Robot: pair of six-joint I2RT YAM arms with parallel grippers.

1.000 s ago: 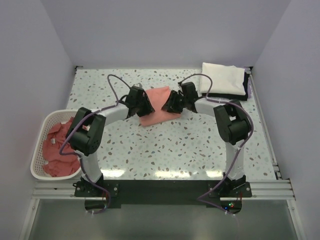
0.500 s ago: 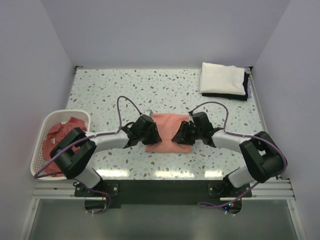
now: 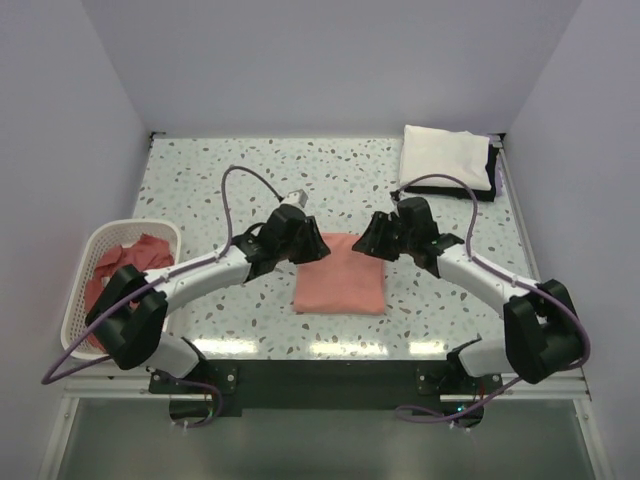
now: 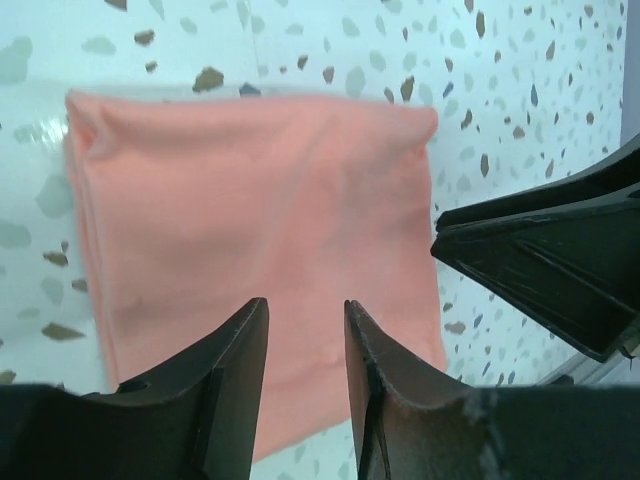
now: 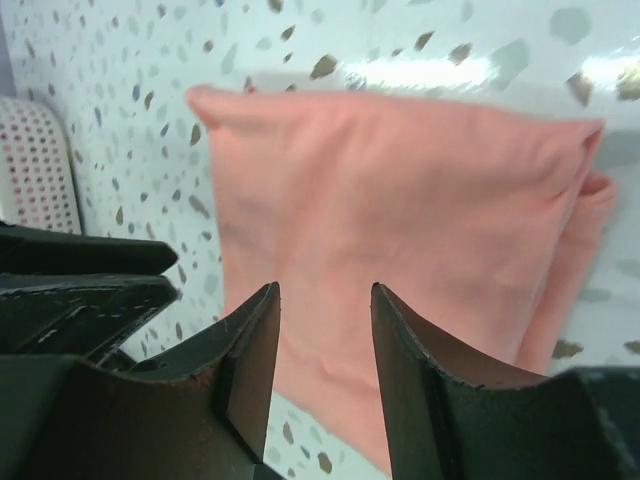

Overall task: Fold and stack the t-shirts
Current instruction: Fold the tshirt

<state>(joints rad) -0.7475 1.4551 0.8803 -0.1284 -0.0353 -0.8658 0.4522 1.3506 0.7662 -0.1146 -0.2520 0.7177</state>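
Note:
A folded salmon-pink t-shirt (image 3: 340, 274) lies flat on the speckled table in front of the arms. It also shows in the left wrist view (image 4: 250, 220) and in the right wrist view (image 5: 400, 190). My left gripper (image 3: 312, 246) hovers over its far left corner, open and empty (image 4: 305, 305). My right gripper (image 3: 366, 243) hovers over its far right corner, open and empty (image 5: 325, 290). More pink t-shirts (image 3: 115, 285) lie crumpled in the white lattice basket (image 3: 82, 262) at the left.
A folded white cloth on a black one (image 3: 447, 160) lies at the far right corner. Walls close in the table on the left, back and right. A metal rail (image 3: 320, 380) runs along the near edge.
Both grippers carried the shirt from mid-table toward the near edge, laid it down folded, let go and drew back to its far edge, now open.

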